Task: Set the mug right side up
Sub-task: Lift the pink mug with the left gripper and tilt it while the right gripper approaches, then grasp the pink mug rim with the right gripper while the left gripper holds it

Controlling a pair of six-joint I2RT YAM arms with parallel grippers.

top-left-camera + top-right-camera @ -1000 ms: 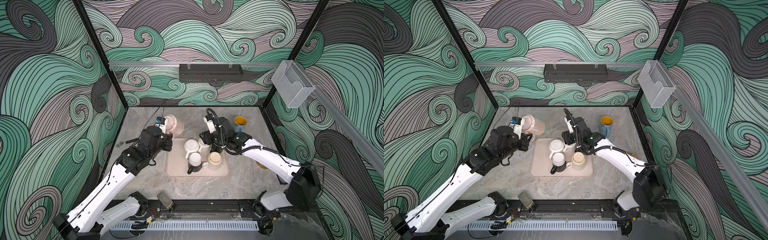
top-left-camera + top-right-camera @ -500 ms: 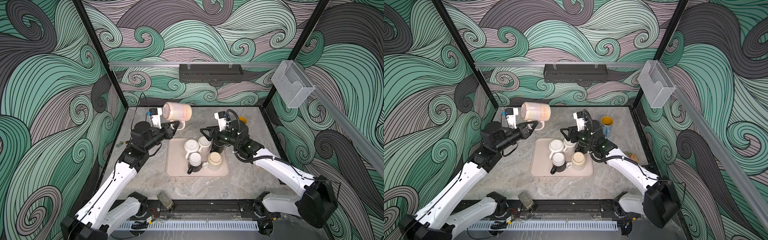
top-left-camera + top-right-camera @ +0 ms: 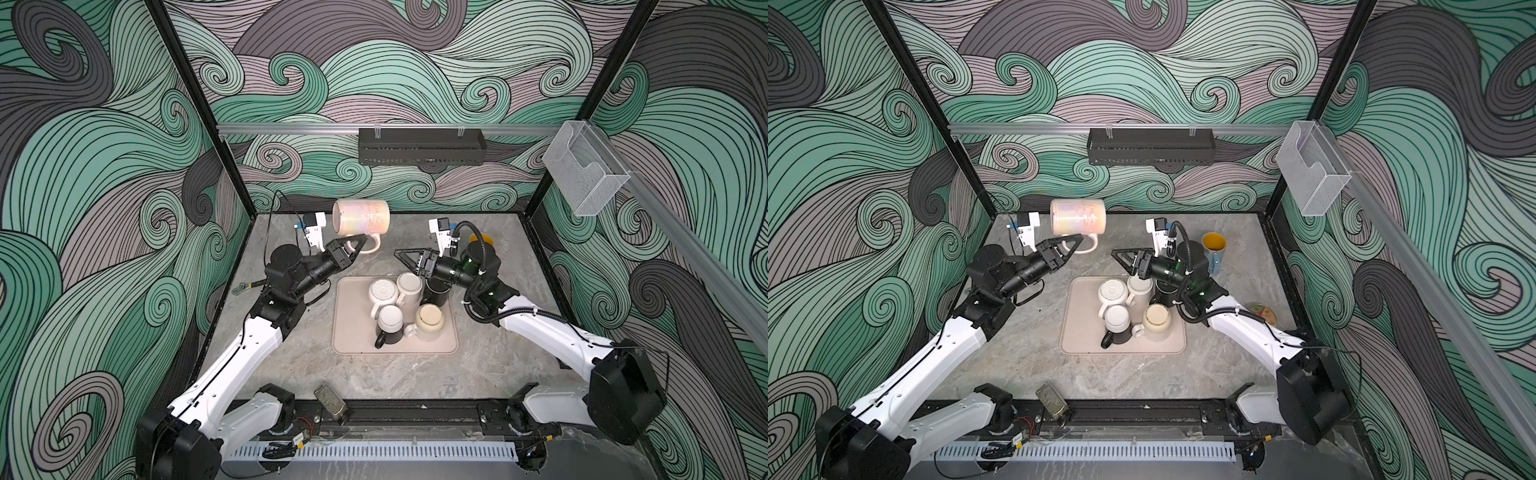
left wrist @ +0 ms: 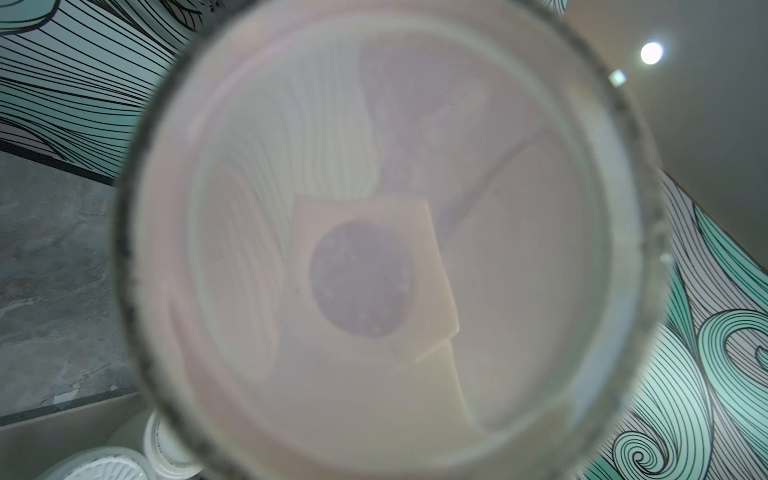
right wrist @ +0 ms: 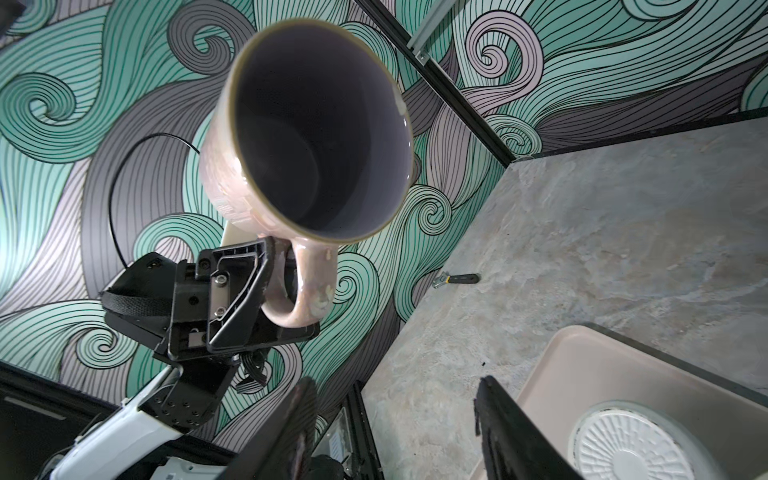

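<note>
Pink, pearly glaze covers the mug (image 3: pixel 360 216) (image 3: pixel 1077 217), which in both top views hangs in the air on its side above the desk's (image 3: pixel 478 374) far edge, left of the middle, with its handle pointing down. The left gripper (image 3: pixel 357 246) is clenched on that handle. The right gripper (image 3: pixel 405 258) hovers over the far edge of the tray (image 3: pixel 353 332), released and empty, its tips aimed toward the mug. Other mugs (image 3: pixel 388 318) crowd the tray. In the left wrist view the mug (image 4: pixel 374 249) shows its blurred base, which fills nearly the whole picture. In the right wrist view the mug (image 5: pixel 316 133) turns its dark mouth to the camera. The left gripper (image 5: pixel 266 286) pinches the handle from both sides, and the right gripper (image 5: pixel 399 415) has its fingers (image 5: pixel 503 415) spread with nothing between them.
</note>
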